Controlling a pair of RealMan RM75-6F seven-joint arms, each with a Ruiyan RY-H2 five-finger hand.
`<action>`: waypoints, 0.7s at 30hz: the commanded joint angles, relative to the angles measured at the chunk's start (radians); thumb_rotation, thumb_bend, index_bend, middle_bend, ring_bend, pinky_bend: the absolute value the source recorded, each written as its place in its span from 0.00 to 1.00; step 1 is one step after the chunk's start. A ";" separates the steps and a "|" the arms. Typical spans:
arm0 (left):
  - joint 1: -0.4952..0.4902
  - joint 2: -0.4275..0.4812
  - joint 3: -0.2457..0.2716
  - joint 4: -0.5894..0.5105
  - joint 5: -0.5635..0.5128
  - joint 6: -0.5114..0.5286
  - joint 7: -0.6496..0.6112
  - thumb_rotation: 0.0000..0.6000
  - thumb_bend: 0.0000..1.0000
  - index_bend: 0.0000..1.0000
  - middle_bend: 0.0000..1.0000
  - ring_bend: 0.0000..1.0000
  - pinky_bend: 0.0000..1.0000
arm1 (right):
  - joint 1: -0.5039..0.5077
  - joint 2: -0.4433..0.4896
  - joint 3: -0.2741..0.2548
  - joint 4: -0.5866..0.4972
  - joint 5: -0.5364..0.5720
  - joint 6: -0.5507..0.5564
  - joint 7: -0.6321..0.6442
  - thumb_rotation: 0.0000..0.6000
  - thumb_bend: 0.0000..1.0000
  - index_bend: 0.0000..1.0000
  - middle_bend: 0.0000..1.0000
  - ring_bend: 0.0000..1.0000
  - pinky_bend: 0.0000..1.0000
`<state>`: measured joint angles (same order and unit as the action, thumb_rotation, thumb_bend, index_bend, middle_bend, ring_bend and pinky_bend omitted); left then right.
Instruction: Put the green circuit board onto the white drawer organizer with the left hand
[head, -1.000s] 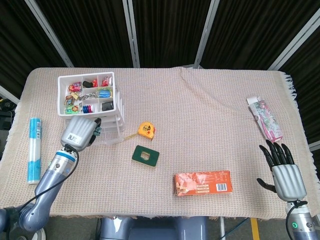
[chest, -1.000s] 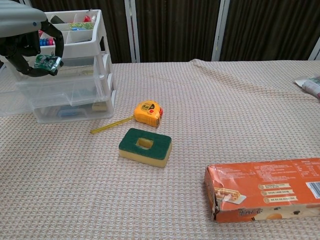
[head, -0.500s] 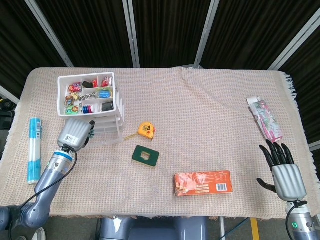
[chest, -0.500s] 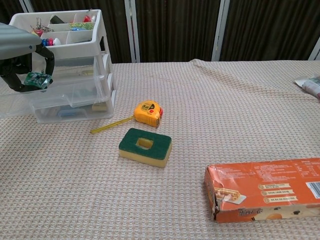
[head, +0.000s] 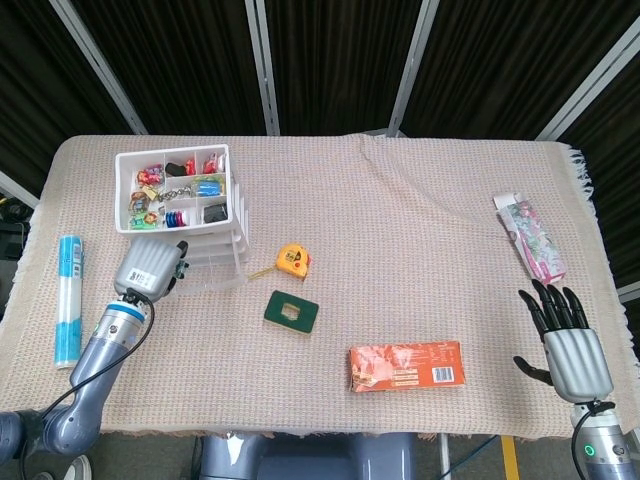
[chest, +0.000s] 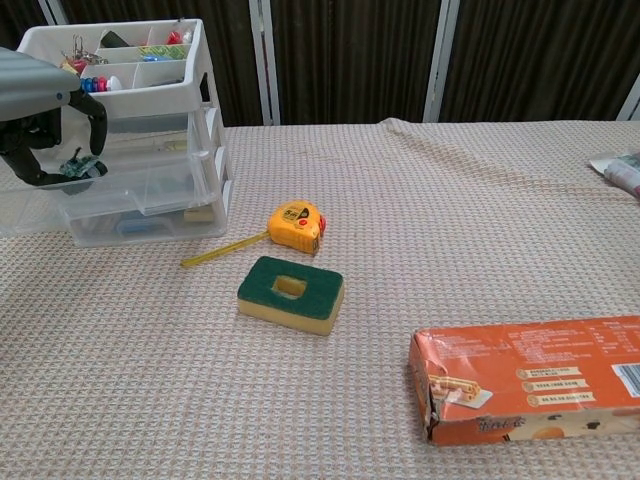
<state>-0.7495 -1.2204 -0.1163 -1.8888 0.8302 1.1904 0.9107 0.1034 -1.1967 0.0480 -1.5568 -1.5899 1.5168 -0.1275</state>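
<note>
**Board being released beside the organizer**

Our left hand (chest: 45, 110) is opening to release the green circuit board (chest: 76, 169), just in front of the white drawer organizer (head: 190, 215), level with its lower drawers. Well apart from the organizer, our right hand (head: 572, 345) rests with fingers spread, holding nothing. A yellow tape measure (chest: 296, 225) lies near the organizer.

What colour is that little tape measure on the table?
The tape measure is yellow-orange with a yellow blade; chest view shows it best.

Robot lab, cloth-covered table (head: 400, 230), black curtains (head: 330, 60), metal frame
</note>
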 joint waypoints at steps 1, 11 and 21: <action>-0.001 0.005 0.001 -0.003 0.006 0.003 -0.006 1.00 0.25 0.37 1.00 0.95 0.76 | 0.000 0.000 0.000 0.000 0.000 -0.001 0.000 1.00 0.01 0.10 0.00 0.00 0.00; 0.007 0.019 0.005 -0.026 0.060 0.023 -0.048 1.00 0.23 0.30 0.98 0.91 0.74 | 0.000 0.001 0.000 -0.001 0.000 -0.001 -0.001 1.00 0.01 0.10 0.00 0.00 0.00; 0.110 0.076 0.074 -0.114 0.371 0.120 -0.231 1.00 0.67 0.30 0.37 0.43 0.42 | -0.001 0.000 0.002 -0.001 0.005 -0.001 -0.002 1.00 0.01 0.10 0.00 0.00 0.00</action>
<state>-0.6895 -1.1703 -0.0851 -1.9709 1.0839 1.2672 0.7521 0.1028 -1.1970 0.0497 -1.5573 -1.5847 1.5158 -0.1300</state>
